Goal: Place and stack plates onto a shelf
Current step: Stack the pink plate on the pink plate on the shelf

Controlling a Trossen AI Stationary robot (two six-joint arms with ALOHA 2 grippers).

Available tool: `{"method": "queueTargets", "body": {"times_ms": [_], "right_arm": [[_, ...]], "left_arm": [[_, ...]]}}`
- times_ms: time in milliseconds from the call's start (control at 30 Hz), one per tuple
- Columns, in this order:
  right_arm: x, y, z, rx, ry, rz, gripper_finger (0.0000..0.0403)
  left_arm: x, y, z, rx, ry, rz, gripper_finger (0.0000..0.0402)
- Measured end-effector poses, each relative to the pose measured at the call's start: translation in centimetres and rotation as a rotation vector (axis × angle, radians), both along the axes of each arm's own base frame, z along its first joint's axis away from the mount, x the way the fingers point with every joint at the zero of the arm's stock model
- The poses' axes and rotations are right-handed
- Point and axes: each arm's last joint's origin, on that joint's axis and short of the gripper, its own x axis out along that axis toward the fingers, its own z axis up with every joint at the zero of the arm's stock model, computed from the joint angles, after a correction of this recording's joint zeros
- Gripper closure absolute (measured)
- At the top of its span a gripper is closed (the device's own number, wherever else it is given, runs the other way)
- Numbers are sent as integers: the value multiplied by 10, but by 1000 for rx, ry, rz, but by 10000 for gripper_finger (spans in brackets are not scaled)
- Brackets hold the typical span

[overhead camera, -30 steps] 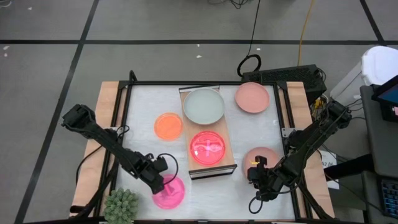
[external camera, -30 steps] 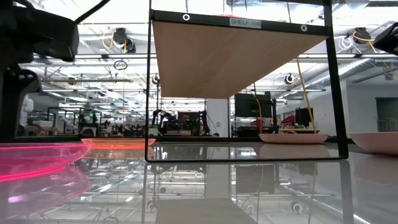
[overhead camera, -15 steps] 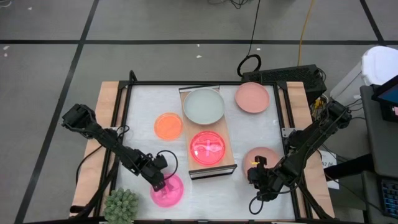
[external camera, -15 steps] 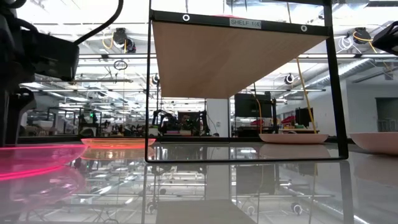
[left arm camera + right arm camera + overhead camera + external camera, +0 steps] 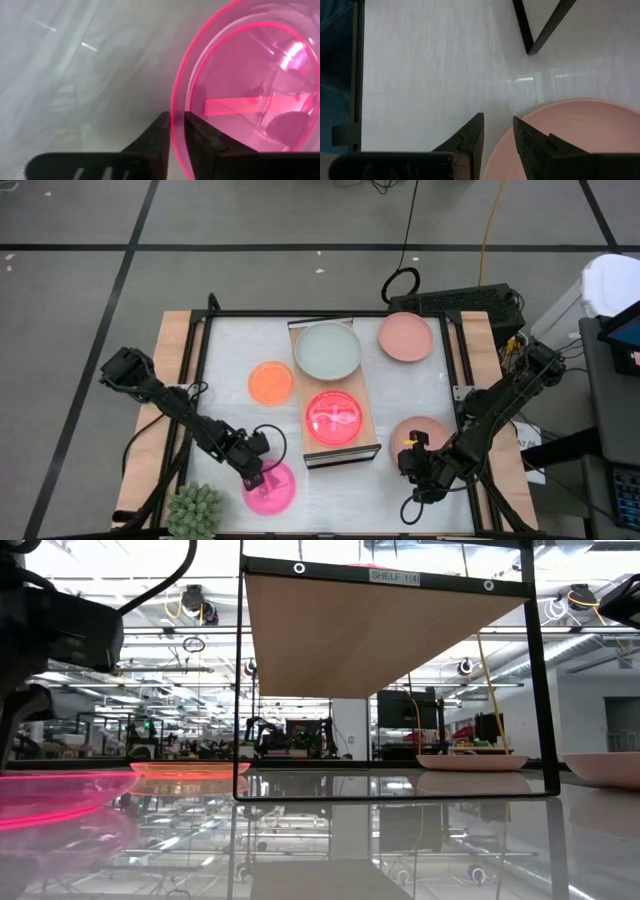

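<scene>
A glossy hot pink plate (image 5: 270, 488) lies on the white table near its near edge, and my left gripper (image 5: 256, 474) is shut on its far-left rim. The light-wood shelf (image 5: 366, 405) stands mid-table and carries a pale green-grey plate (image 5: 327, 348) and another hot pink plate (image 5: 333, 418). On the table lie an orange plate (image 5: 270, 382) left of the shelf, a salmon plate (image 5: 405, 336) at the far right and a second salmon plate (image 5: 424, 432) at the near right. My right gripper (image 5: 410, 460) stands open at this plate's near-left rim (image 5: 492, 150). My left gripper has the hot pink plate's rim (image 5: 174, 116) between its two fingers, one finger (image 5: 200, 142) inside the plate and the other (image 5: 159, 137) outside it. The fingers come down at a slant from the table's far left. The plate's bottom rests on the table.
A spiky green plant (image 5: 195, 510) stands at the near-left corner, close to my left arm. A black frame (image 5: 205, 380) runs around the tabletop. In the low view the shelf's top (image 5: 385, 630) stands high on thin black legs, with room beneath it.
My left gripper has gone a little down and toward the table's near right, onto the hot pink plate's rim. The plate has shifted slightly on the table.
</scene>
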Motion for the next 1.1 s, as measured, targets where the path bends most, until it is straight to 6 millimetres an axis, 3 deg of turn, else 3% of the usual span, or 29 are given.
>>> {"method": "queueTargets", "body": {"times_ms": [233, 433, 833, 967, 1100], "right_arm": [[0, 0, 0, -1, -1, 0, 314], [0, 0, 0, -2, -2, -1, 314], [0, 0, 0, -4, -4, -2, 314], [0, 0, 0, -4, -4, -3, 314], [0, 0, 0, -2, -5, -5, 314]], "left_arm": [[1, 0, 0, 16, -18, -61, 392], [2, 6, 8, -6, -29, -72, 396], [-4, 31, 57, -58, -212, -97, 397], [-11, 40, 81, -138, -309, -141, 397], [-19, 55, 105, -186, -424, -77, 398]]}}
